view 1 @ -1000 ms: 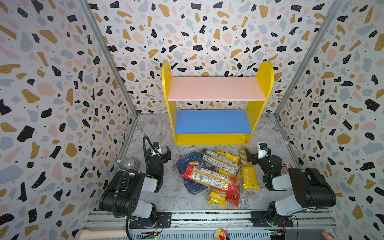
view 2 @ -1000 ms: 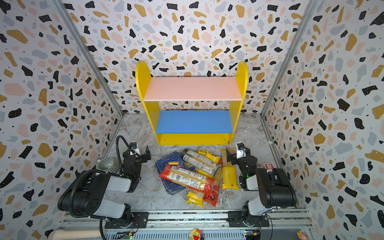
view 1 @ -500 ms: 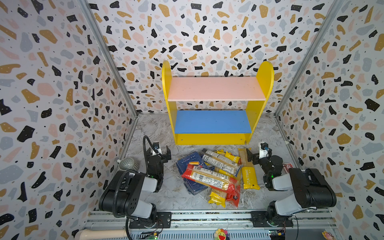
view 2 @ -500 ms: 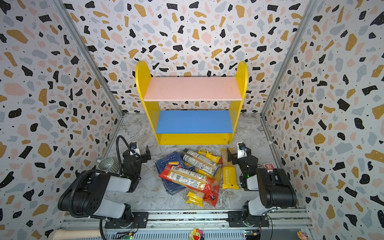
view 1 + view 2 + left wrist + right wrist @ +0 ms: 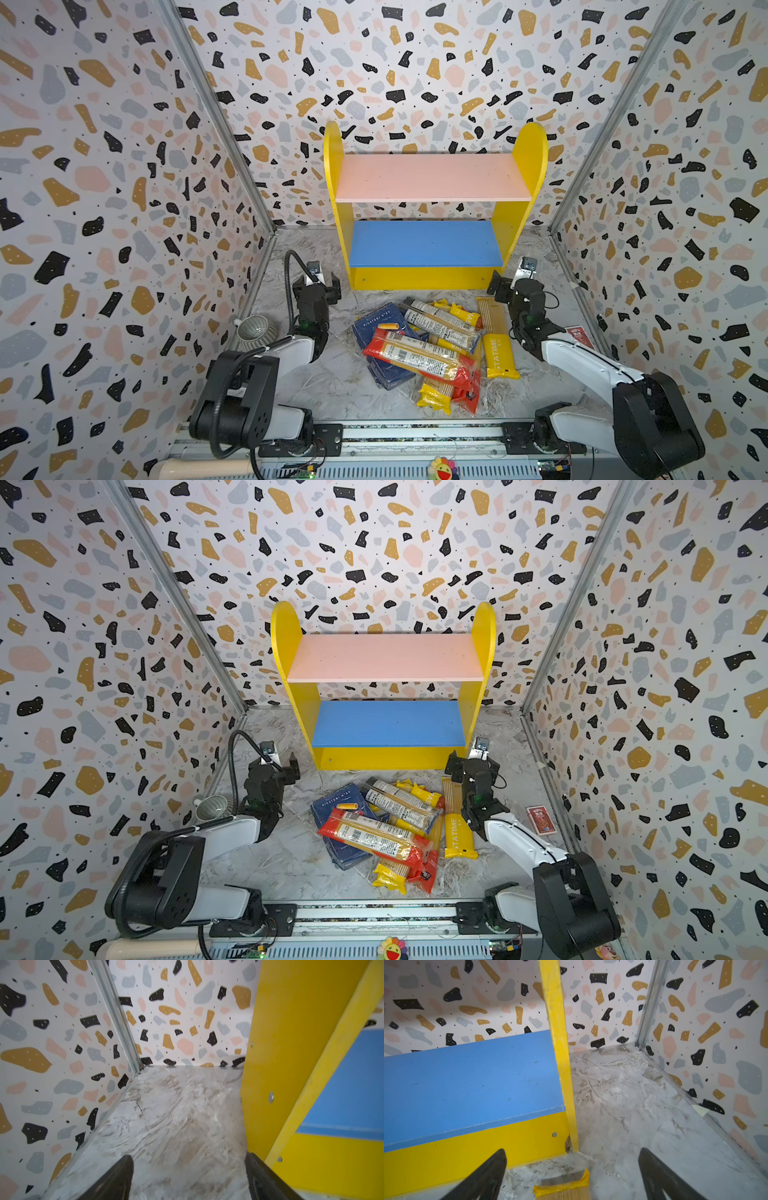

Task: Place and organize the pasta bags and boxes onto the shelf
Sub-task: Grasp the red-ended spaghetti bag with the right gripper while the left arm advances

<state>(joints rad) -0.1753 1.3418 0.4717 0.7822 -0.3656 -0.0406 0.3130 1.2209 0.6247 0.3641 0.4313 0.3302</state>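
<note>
The shelf [image 5: 530, 166] stands at the back with its pink upper and blue lower boards bare. In front of it lies a pile: a dark blue pasta box [image 5: 374, 328], a red-and-clear bag [image 5: 419, 359] across it, a clear bag with a dark label [image 5: 440, 326], and yellow bags [image 5: 498, 351]. My left gripper [image 5: 318, 286] is open and empty, low by the shelf's left side [image 5: 270, 1043], left of the pile. My right gripper [image 5: 515, 286] is open near the shelf's right front corner [image 5: 572, 1142], over the far end of a yellow bag [image 5: 562, 1188].
A ribbed grey bowl [image 5: 255, 332] sits by the left wall behind my left arm. A small red card pack [image 5: 540, 818] lies by the right wall. Patterned walls close in on three sides, with marble floor [image 5: 176, 1105] between shelf and walls.
</note>
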